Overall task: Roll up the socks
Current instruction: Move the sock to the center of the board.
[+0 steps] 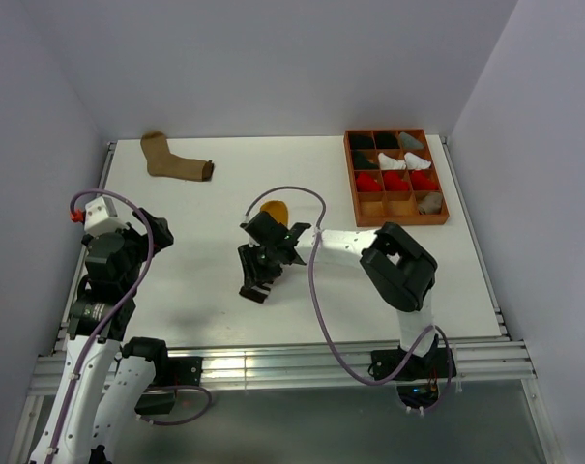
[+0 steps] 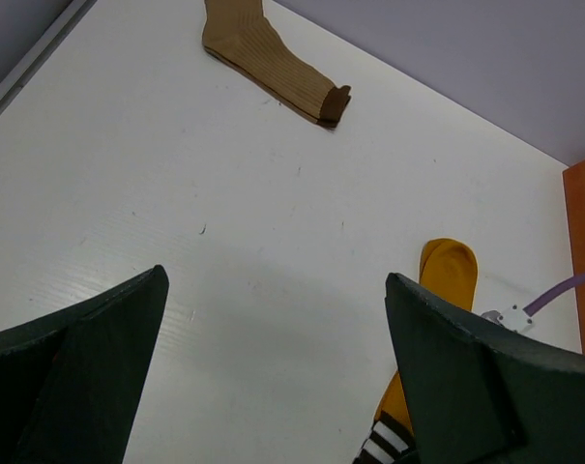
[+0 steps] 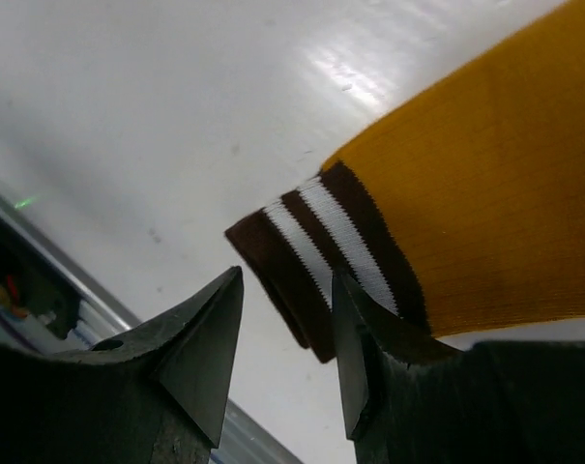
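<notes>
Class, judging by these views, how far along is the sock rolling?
Done: no loose sock rolled yet. In hand: the right gripper, jaws apart, sits at the striped cuff of the mustard sock. Left: rolling that one and the tan sock, lying flat far left. The left gripper hangs open.

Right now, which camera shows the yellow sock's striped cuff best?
The right wrist view: the striped cuff sits close up, stripes clear. The left wrist view catches a sliver at its bottom edge. The top view hides part of it behind the right gripper.
</notes>
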